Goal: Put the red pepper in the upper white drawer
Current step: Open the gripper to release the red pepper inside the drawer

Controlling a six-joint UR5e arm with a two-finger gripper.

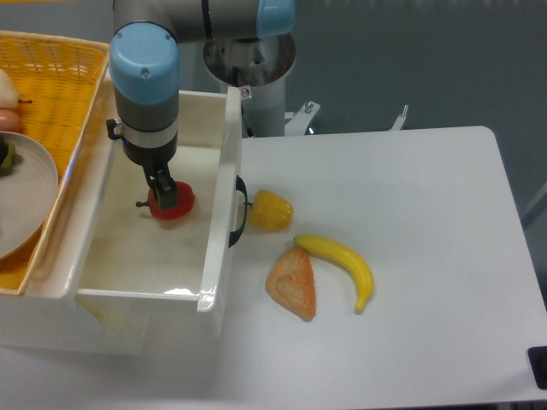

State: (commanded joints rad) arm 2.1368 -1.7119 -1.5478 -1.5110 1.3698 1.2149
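At the far left a yellow woven basket (60, 94) holds a white plate (21, 201), and just beside it sits the upper white drawer (218, 256), where my gripper (162, 190) hangs inside, above the floor near the back. The red pepper (173, 203) lies on the drawer's floor right at my fingertips, its dark stem pointing left, and my jaws are parted, not closed on it. Right of the drawer's dark handle (240, 213), on the white table (427, 213), are a yellow pepper (271, 210), then an orange wedge of bread (293, 284) and a banana (342, 265).
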